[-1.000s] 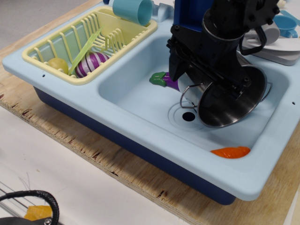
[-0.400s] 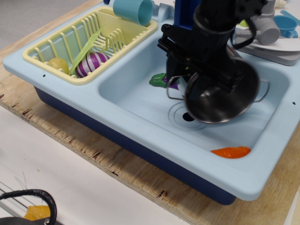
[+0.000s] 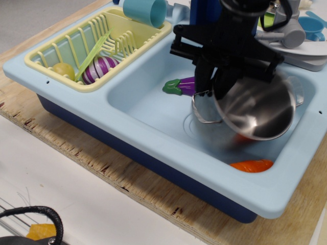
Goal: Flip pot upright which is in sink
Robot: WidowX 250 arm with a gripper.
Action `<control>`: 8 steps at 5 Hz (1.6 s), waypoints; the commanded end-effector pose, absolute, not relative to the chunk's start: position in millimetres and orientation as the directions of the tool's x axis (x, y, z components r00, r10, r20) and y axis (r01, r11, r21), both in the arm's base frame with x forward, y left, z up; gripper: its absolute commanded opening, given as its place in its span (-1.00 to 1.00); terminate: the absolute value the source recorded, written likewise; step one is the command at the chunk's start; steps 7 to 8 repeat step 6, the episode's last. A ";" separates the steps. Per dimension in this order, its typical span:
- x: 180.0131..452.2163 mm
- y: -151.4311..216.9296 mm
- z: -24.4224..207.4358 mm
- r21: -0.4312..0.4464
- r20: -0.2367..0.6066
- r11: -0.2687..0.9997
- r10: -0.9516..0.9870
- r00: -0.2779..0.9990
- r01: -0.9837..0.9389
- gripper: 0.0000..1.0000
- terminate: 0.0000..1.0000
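The pot (image 3: 254,109) is seen held up inside the basin of the sink (image 3: 153,109), toward its right side, tilted so that its shiny round face is turned toward the near right; it appears blurred. One thin wire loop handle is seen at its left, over the drain rings, and another at its far right edge. The black gripper (image 3: 220,76) is reached down from the far side onto the pot's far left rim, and its fingers appear to be pinched on that rim, although the contact itself is partly hidden by the pot and the dark arm body. A toy eggplant (image 3: 180,86) with a green cap is seen lying on the basin floor just left of the gripper. An orange piece (image 3: 251,165) is seen against the near right wall of the basin, below the pot. In the yellow dish rack (image 3: 97,48) at the far left, a purple-and-white striped item (image 3: 99,68), a yellowish item (image 3: 63,70) and a green stick (image 3: 93,54) are held. A teal cup (image 3: 145,11) is seen lying at the rack's far corner. The sink is set on a plywood board (image 3: 102,163).
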State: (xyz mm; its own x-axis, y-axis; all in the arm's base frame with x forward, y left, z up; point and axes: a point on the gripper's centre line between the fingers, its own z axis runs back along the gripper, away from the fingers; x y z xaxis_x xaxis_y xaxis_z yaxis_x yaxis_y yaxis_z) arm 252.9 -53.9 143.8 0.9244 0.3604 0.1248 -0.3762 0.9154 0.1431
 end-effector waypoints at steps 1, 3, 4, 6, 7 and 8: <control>236.0 -35.1 154.0 0.013 0.083 0.811 0.582 0.809 -0.585 -1.00 -1.00; 237.8 -15.3 118.6 -0.251 0.322 0.874 0.481 0.815 -0.417 -1.00 -1.00; 253.3 -11.3 114.4 -0.257 0.372 0.891 0.448 0.813 -0.373 -1.00 -1.00; 269.6 -9.0 117.8 -0.292 0.356 0.900 0.415 0.837 -0.323 1.00 1.00; 269.6 -9.0 117.8 -0.292 0.356 0.900 0.415 0.837 -0.323 1.00 1.00; 269.6 -9.0 117.8 -0.292 0.356 0.900 0.415 0.837 -0.323 1.00 1.00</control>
